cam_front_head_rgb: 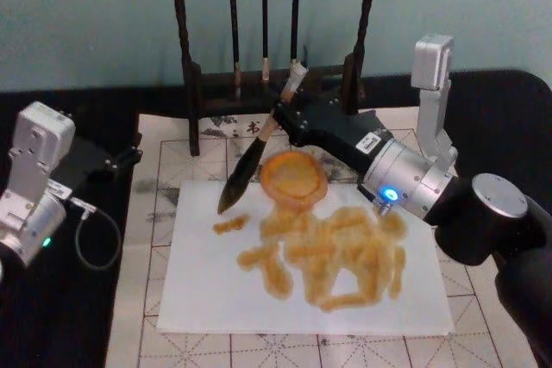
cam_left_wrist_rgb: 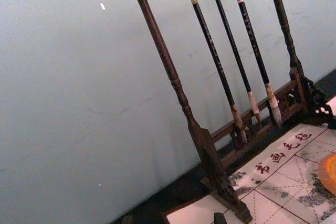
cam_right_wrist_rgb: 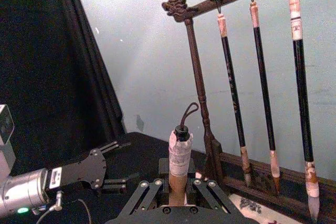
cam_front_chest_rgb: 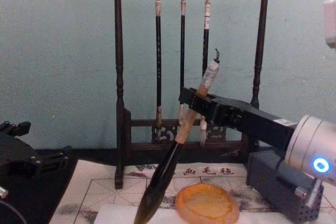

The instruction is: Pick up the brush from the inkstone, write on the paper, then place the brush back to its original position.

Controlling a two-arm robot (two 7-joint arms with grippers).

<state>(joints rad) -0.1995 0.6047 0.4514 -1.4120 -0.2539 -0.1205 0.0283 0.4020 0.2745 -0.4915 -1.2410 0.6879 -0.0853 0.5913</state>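
Note:
My right gripper (cam_front_head_rgb: 285, 116) is shut on the brush (cam_front_head_rgb: 246, 165) at the tan upper part of its handle. The brush slants down to the left, its dark tip over the paper's (cam_front_head_rgb: 207, 290) far left corner; contact with the paper cannot be told. The paper carries broad orange strokes (cam_front_head_rgb: 336, 256). The round orange inkstone (cam_front_head_rgb: 293, 177) lies at the paper's far edge, just right of the brush. In the chest view the brush (cam_front_chest_rgb: 168, 171) passes left of the inkstone (cam_front_chest_rgb: 207, 203) with the right gripper (cam_front_chest_rgb: 195, 104) above. My left gripper (cam_front_head_rgb: 129, 157) rests open at the left, off the mat.
A dark wooden rack (cam_front_chest_rgb: 118, 103) with three thin hanging brushes (cam_front_chest_rgb: 182, 56) stands at the back behind the inkstone. A grey block (cam_front_chest_rgb: 278, 187) sits under my right arm. A gridded practice mat (cam_front_head_rgb: 159, 213) lies under the paper. A cable (cam_front_head_rgb: 95, 239) loops by the left arm.

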